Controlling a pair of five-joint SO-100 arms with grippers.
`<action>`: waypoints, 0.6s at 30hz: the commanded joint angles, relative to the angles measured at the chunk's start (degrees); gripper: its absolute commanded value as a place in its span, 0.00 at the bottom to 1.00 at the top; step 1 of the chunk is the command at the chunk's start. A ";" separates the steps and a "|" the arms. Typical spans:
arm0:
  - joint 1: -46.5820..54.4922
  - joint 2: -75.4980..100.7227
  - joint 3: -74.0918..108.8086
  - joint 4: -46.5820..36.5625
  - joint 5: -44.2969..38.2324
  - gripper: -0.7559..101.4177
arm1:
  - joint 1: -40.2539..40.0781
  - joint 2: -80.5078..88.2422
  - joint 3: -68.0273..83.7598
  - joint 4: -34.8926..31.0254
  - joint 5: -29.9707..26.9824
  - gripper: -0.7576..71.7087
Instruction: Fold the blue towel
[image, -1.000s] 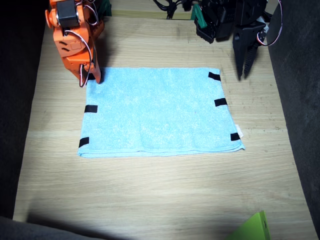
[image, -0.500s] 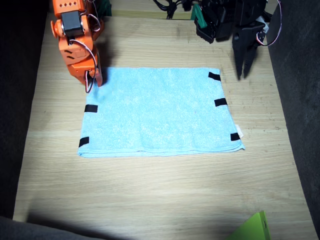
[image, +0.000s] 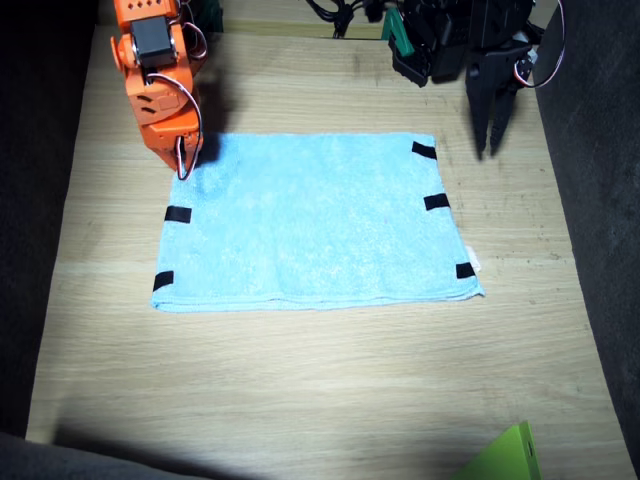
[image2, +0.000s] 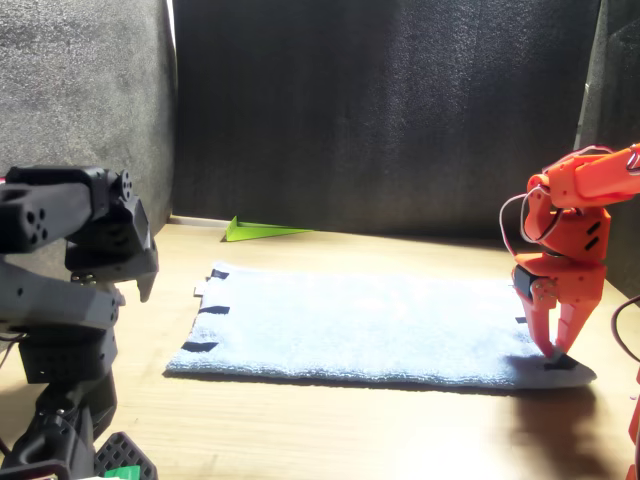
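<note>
The blue towel (image: 315, 220) lies spread flat on the wooden table (image: 320, 390), with black tape strips along its two short edges and a small white tag at one corner. My orange right gripper (image: 184, 165) points down onto the towel's far corner and is shut on it. In the front view that gripper (image2: 553, 352) pinches the taped corner of the towel (image2: 370, 325) right at the table top. My black left gripper (image: 488, 148) hangs above bare wood just beyond the opposite far corner, fingers together, holding nothing. It shows dimly in the front view (image2: 140, 285).
A lime-green object's corner (image: 505, 458) pokes in at the table's near edge and shows again in the front view (image2: 262, 231). Dark fabric walls flank the table. Black arm bases and cables crowd the far edge.
The right arm has shifted slightly, and the whole towel has slid a few pixels towards it. The left arm has not moved.
</note>
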 joint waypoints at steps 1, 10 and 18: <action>0.09 2.11 0.44 0.44 0.26 0.15 | 4.75 4.48 -0.70 2.90 0.79 0.01; 0.00 3.96 1.23 0.88 0.26 0.15 | 8.35 6.94 -4.83 7.65 -0.09 0.01; -0.26 4.57 1.49 1.23 0.26 0.15 | 8.00 7.56 -11.87 13.89 -0.44 0.01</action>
